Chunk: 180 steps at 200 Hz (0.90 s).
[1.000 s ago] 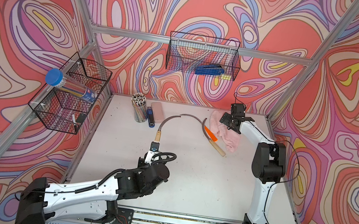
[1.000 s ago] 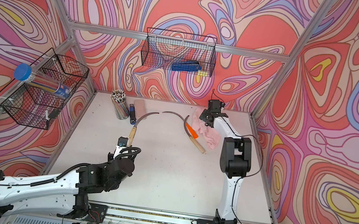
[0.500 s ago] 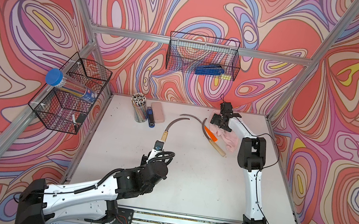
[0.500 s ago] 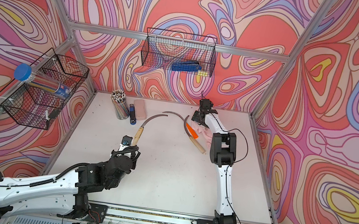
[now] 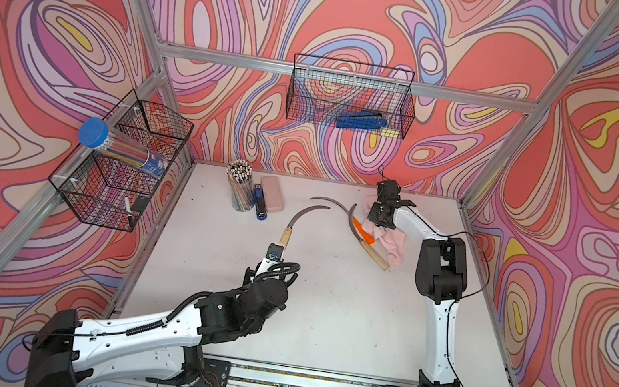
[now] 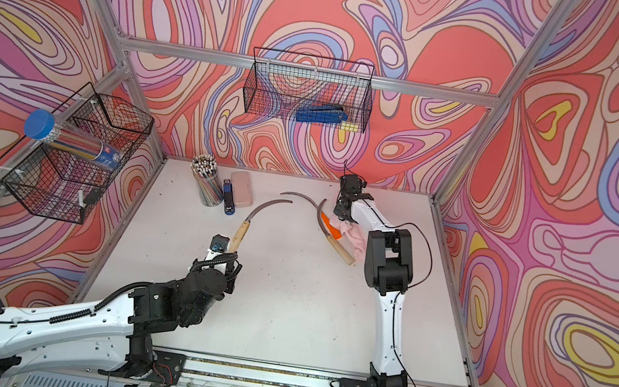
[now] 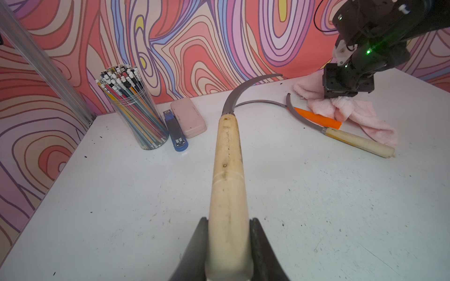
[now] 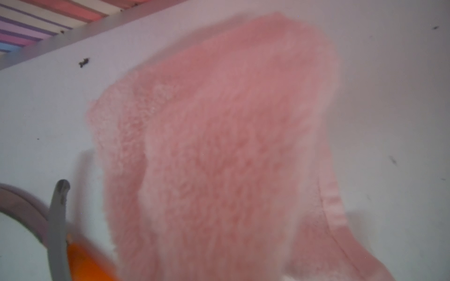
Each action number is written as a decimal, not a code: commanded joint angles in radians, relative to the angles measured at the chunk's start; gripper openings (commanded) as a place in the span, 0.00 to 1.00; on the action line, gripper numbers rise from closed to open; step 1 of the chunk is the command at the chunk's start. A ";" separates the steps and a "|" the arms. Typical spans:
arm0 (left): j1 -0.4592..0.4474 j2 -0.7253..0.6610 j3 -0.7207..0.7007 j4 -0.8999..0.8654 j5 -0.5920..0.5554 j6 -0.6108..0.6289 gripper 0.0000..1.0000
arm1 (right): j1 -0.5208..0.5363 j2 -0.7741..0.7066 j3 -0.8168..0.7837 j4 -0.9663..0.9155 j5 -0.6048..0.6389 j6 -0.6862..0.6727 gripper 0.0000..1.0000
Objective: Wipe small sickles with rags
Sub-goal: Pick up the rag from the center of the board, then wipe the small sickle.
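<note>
In a top view, the left gripper (image 5: 276,251) sits just toward 9 o'clock of the tabletop's (image 5: 321,322) middle. It grasps the butt of 1 wooden-handled sickle (image 5: 287,235), whose blade curves toward 1 o'clock. At 1 o'clock the right gripper (image 5: 379,219) is down on the pink rag (image 5: 394,244). The orange-handled sickle (image 5: 363,231) and a 2nd wooden-handled sickle (image 5: 377,256) touch the rag's 9 o'clock edge.

The left wrist view shows both fingers (image 7: 264,253) clenched on the pale handle, and the rag bunched beneath the right gripper.

The right wrist view is blurred. The rag fills it, drawn close to the lens; the right fingers are hidden but closed, apparently pinching a fold.

The step in hand looks like picking up the rag. Next, it must lift clear without dragging the 2 loose sickles, then travel toward 9 o'clock to meet the held blade.
</note>
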 commanded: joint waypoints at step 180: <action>0.007 0.155 -0.355 0.787 0.050 0.332 0.00 | 0.435 -0.933 -0.757 0.145 0.145 0.027 0.00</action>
